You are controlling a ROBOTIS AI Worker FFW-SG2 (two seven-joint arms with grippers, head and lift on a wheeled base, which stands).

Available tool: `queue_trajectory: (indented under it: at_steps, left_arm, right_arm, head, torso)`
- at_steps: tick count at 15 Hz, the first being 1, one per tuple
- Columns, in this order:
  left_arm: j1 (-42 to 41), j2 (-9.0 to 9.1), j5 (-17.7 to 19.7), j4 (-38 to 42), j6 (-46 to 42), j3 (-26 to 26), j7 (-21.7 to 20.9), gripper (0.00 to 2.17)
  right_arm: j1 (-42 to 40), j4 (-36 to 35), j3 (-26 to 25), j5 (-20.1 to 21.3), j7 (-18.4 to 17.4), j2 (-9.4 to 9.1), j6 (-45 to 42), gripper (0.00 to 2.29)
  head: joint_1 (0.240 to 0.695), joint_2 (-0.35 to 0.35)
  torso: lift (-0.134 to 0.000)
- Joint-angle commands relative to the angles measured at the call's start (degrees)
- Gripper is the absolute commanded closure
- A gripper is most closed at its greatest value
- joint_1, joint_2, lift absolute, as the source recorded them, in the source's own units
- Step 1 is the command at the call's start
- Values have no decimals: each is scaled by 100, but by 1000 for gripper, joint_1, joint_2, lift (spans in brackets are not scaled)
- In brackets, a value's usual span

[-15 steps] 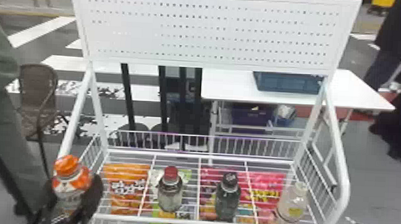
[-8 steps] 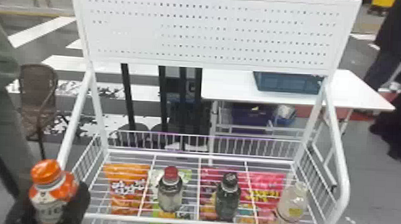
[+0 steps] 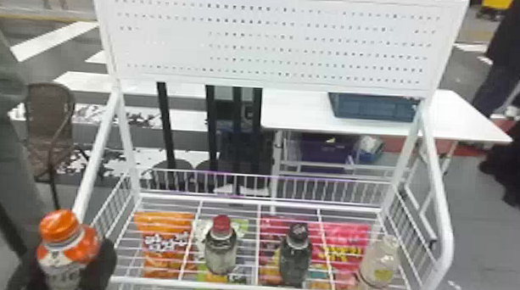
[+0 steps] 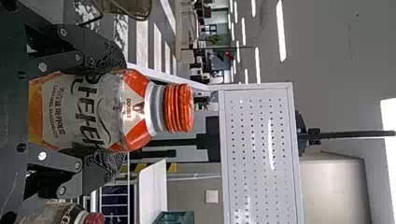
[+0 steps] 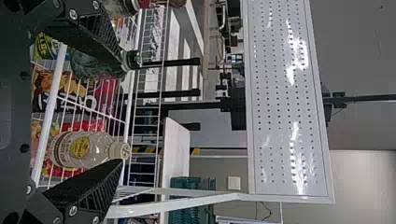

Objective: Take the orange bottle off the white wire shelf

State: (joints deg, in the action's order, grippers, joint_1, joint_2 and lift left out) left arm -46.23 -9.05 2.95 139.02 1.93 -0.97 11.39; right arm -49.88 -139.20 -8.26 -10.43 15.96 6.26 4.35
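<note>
With your right end effector point(image 5: 127, 112) agape, your left end effector point(image 4: 122, 111) gripped the orange bottle point(image 3: 69, 245) at eight o'clock, beside the white wire shelf point(image 3: 260, 288), where swinging toward two o'clock risked clipping its side rail point(image 3: 95, 159).

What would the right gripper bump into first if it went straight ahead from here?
Probably the pale-capped bottle, seen between the right gripper's open fingers, nearer one of them. Depth and height are unclear, so the shelf's front rail might come first.
</note>
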Motion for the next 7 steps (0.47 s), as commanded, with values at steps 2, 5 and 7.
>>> queue_trajectory:
  at_steps: [2,5,7]
  left_arm:
    - [0,0,-5,-6,-21,0,3,1166]
    - [8,9,-5,3,-21,27,-5,1166]
    - [17,9,-23,3,-21,35,-5,1166]
  right_arm:
    - [-4,-11,0,-2,4,7,0,154]
    - [5,-2,0,-2,4,7,0,154]
    - [23,24,-18,-20,-5,7,0,154]
  head:
    - [499,0]
    - [499,0]
    - [499,0]
  torso:
    - [0]
    - [0]
    - [0]
